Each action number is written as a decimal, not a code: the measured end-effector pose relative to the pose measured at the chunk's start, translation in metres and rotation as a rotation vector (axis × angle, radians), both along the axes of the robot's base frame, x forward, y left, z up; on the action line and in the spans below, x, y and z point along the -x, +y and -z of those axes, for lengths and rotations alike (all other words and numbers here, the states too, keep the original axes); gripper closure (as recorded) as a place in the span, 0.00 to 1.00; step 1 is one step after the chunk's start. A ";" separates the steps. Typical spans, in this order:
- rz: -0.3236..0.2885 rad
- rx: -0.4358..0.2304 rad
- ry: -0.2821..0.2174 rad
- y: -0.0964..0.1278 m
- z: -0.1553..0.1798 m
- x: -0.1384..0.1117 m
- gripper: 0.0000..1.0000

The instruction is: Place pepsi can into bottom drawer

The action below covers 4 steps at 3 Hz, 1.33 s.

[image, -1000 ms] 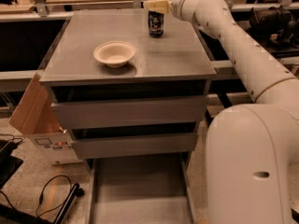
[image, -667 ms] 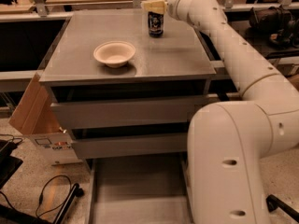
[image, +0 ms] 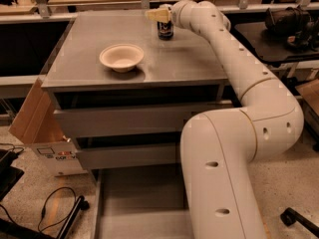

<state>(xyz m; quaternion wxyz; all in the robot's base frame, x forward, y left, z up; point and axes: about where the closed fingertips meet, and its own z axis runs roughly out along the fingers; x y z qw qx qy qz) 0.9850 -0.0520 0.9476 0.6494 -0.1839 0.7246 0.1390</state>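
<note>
Gripper: the gripper (image: 160, 15) is at the far side of the desk (image: 84, 49), right at the top of the pepsi can (image: 165, 31). Cannot tell whether it is clamped on the can.
Can: upright on the desk's far side, well apart from the bowl (image: 121, 58).
Drawer: the bottom drawer (image: 142, 203) is pulled out at floor level, with the arm's lower link covering its right part.
Step in hand: likely reaching for the can to grip it.
Doing it well: grip square on the can and lift straight up before swinging — pass clear of the bowl and the desk's front edge, then go low into the tray before release.
Risk: a pinch near the rim could tip the can.
</note>
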 end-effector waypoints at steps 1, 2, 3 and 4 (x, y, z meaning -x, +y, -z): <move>0.002 -0.017 0.023 0.008 0.014 -0.007 0.00; -0.007 -0.020 0.034 0.020 0.027 -0.013 0.18; -0.011 -0.020 0.038 0.025 0.031 -0.014 0.49; -0.013 -0.020 0.040 0.027 0.033 -0.014 0.73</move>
